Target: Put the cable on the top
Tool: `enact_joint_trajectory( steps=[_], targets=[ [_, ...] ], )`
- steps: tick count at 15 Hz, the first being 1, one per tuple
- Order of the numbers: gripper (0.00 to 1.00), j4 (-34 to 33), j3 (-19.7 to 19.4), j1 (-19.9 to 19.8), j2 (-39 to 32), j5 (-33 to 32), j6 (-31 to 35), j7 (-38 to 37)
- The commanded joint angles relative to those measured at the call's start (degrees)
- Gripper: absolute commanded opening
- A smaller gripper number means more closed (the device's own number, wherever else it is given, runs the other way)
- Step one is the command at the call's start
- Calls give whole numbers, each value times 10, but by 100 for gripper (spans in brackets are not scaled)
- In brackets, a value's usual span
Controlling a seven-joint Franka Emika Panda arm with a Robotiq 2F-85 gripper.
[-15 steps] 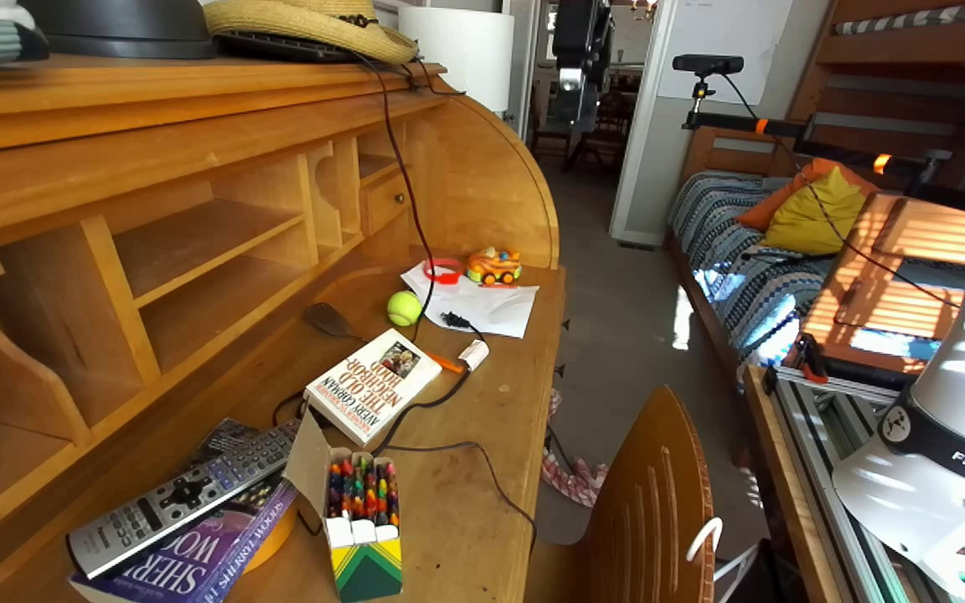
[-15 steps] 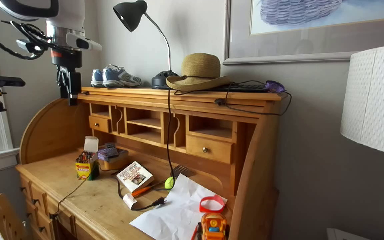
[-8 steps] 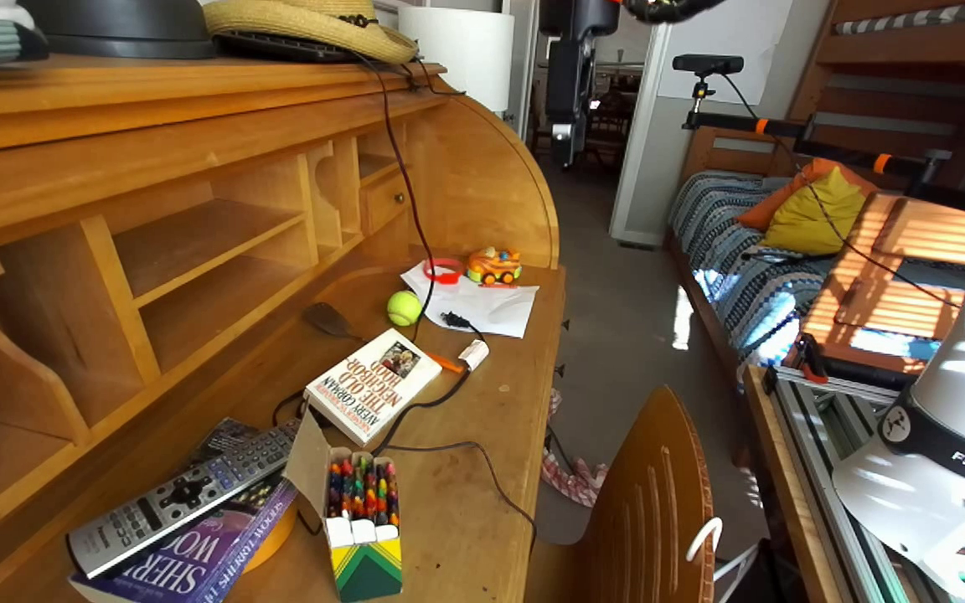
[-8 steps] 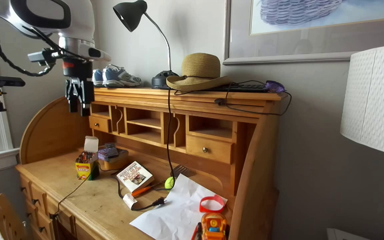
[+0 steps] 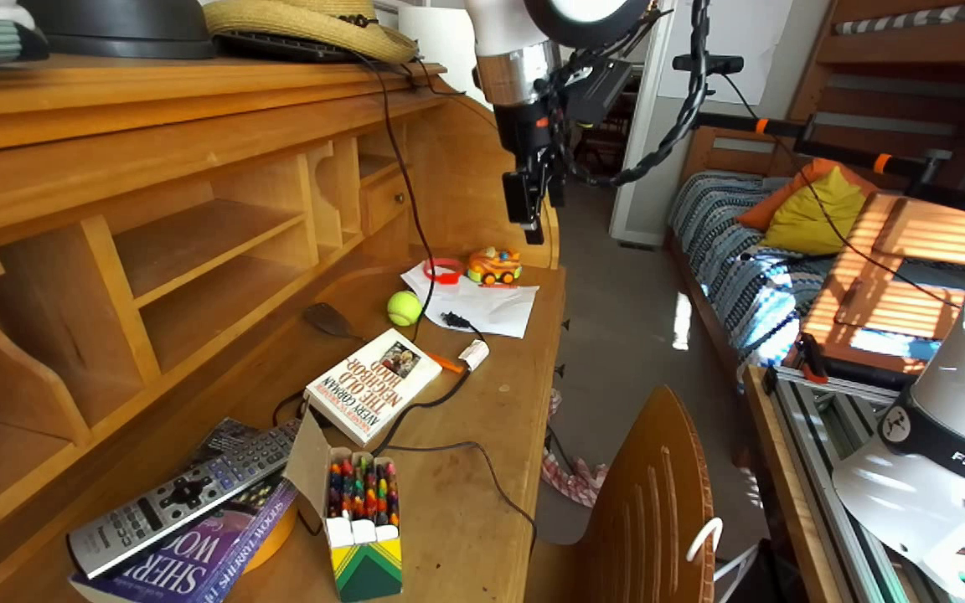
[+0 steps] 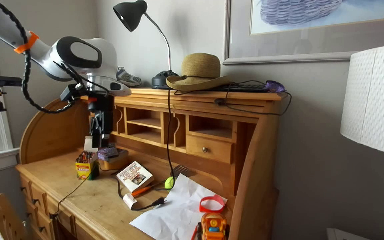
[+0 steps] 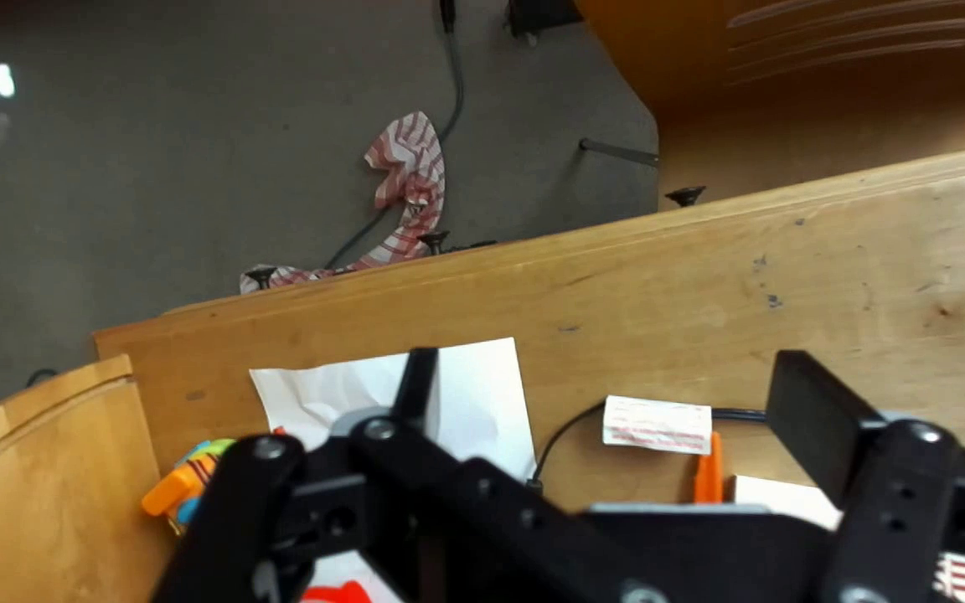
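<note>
The jaws of the gripper (image 7: 608, 383) are held wide apart above the tabletop (image 7: 868, 268). Below, between front and back edges, the black cable (image 7: 738, 414) is laid beside the book (image 5: 374, 385), its plug (image 5: 454, 319) on the paper (image 5: 501, 310). From the top (image 6: 138, 91), above the back edge, a dark cord (image 6: 169, 99) is hung (any join between them is hidden).

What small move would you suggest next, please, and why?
I'd probably lower the jaws toward the cable near its white tag: they stand open and hold nothing, the tag shows between them in the wrist view, and that stretch lies on the desk, not the top.
</note>
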State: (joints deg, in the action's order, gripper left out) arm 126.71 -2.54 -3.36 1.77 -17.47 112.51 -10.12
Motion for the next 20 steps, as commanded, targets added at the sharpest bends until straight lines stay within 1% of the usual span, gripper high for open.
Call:
enact_joint_trajectory(
  steps=[1, 5, 6, 7, 8, 9, 11, 13, 16, 20],
  targets=[
    [100, -5, -4, -1, -12, -1, -3, -13],
    [100, -8, -4, -1, -19, -1, -2, -16],
    [100, -14, -5, -1, -30, -2, 4, -46],
    [100, -35, -9, -6, -63, -1, 12, -102],
    [100, -45, -13, -9, -81, 1, 26, -125],
    [100, -58, -16, -8, -100, 8, 26, -152],
    [100, -77, -22, -4, -136, 25, 58, -209],
    [100, -73, -29, 2, -156, 23, 118, -253],
    [100, -69, -48, 6, -190, 13, 235, -319],
    [100, -54, -71, 5, -205, 46, 363, -364]
  ],
)
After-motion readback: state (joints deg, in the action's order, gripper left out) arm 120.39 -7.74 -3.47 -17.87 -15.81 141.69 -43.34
